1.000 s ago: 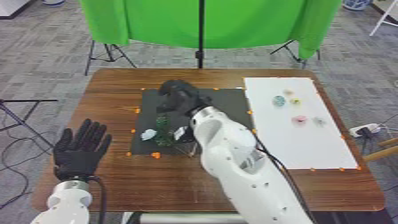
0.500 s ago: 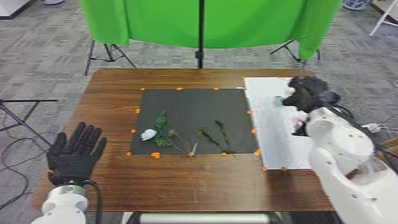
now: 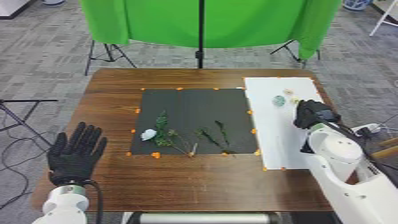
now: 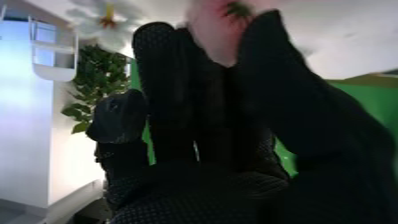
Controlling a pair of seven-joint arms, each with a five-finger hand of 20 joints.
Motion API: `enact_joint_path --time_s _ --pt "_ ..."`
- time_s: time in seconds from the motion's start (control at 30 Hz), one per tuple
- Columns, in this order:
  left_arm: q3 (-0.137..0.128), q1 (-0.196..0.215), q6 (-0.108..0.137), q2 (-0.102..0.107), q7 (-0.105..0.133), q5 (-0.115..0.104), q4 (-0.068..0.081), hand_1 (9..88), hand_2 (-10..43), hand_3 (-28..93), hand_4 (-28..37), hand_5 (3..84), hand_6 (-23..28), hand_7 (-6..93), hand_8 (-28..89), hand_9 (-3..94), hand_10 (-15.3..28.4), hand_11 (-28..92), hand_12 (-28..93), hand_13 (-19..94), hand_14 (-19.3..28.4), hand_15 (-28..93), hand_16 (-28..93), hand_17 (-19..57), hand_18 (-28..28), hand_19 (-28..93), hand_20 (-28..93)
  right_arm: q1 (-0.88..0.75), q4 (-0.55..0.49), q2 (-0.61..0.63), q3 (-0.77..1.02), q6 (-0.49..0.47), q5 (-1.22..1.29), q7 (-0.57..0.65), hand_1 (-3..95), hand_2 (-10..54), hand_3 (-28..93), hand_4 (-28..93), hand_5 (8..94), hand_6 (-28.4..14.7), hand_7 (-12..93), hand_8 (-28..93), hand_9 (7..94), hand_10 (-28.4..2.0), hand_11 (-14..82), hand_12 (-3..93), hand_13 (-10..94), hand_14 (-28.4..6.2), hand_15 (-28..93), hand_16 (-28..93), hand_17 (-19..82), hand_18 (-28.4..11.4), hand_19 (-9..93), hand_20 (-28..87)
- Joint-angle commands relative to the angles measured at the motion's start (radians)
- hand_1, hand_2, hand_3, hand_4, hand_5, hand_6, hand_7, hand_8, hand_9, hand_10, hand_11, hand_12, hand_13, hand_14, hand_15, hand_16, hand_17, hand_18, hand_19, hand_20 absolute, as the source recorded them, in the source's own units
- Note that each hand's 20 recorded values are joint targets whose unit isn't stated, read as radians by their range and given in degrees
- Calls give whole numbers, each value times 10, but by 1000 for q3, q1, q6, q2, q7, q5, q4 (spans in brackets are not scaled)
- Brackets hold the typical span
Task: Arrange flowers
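Over the white sheet [image 3: 277, 142], the right hand [image 3: 313, 113], fingers parted from thumb at a pink flower [image 4: 211, 27], appears poised for picking, a gentle pinch likely needed next.

The left arm [image 3: 60, 205] and right arm [image 3: 341, 149] have smooth white casings with rounded, bulging sections; a black cable [image 3: 99, 196] trails beside the left wrist, another [image 3: 362, 145] along the right arm. The left hand [image 3: 75, 159] and right hand [image 3: 311, 113] wear black fabric gloves, finely textured in the right wrist view

No readable text or labels.
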Motion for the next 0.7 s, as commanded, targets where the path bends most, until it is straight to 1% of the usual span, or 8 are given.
enact_joint_path --time_s 0.03,0.17,0.3,0.4,0.47,0.53,0.6,0.7 --pt "9 6 4 -13 -6 3 2 271 168 765 -283 478 109 130 -103 417 164 256 92 302 163 420 -97 -86 142 388 122 -13 22 -11 -12 140 -48 -33 671 -95 551 -283 731 1 321 -33 819 -109 113 376 672 -94 554 375 333 -233 920 518" --pt "11 12 0 -12 -1 -2 -1 271 170 763 -283 479 109 130 -103 418 164 256 92 302 162 420 -97 -86 142 388 122 -14 -35 0 -8 157 -22 -31 667 -95 623 -283 795 3 357 2 887 -102 130 430 723 -81 524 414 341 -227 920 520" --pt "7 17 -2 -5 -2 0 -2 270 170 765 -283 479 109 130 -103 417 163 256 91 303 162 420 -97 -86 142 388 121 25 -108 -7 -44 206 -10 -74 669 -95 635 -283 802 4 357 12 896 -100 131 439 733 -78 516 423 344 -228 919 521" --pt "5 20 2 -7 -1 -1 -2 269 170 766 -283 479 109 130 -103 417 164 256 92 303 162 420 -98 -86 142 388 121 111 -110 -51 -123 236 -8 -142 658 -95 658 -283 804 3 354 17 899 -101 129 443 735 -77 512 432 346 -232 918 523" --pt "9 21 7 -10 -4 0 -2 269 170 766 -283 479 109 131 -103 417 164 256 91 303 162 420 -97 -86 142 389 122 182 -73 -105 -170 208 -16 -243 655 -95 664 -283 804 3 354 22 896 -101 129 447 730 -79 515 438 345 -231 919 524" --pt "11 24 9 -12 -6 -4 -3 270 170 765 -283 479 109 131 -103 417 163 256 92 303 162 420 -97 -86 142 389 122 274 -5 -184 -241 177 -2 -288 651 -95 667 -283 795 3 360 27 890 -100 131 449 724 -81 521 438 341 -229 919 525" --pt "19 14 6 -12 -8 0 2 270 170 765 -283 479 109 131 -103 417 164 256 91 302 163 420 -98 -86 142 389 121 346 62 -239 -304 184 -8 -332 648 -95 668 -283 790 2 365 22 886 -100 131 446 715 -79 527 432 337 -227 917 526" --pt "30 -5 6 -1 -11 2 7 270 170 766 -283 479 109 131 -103 417 163 256 91 302 163 420 -97 -86 142 389 122 432 175 -323 -379 198 -47 -409 648 -95 669 -283 786 2 368 19 882 -99 132 443 713 -79 530 428 336 -227 916 527"
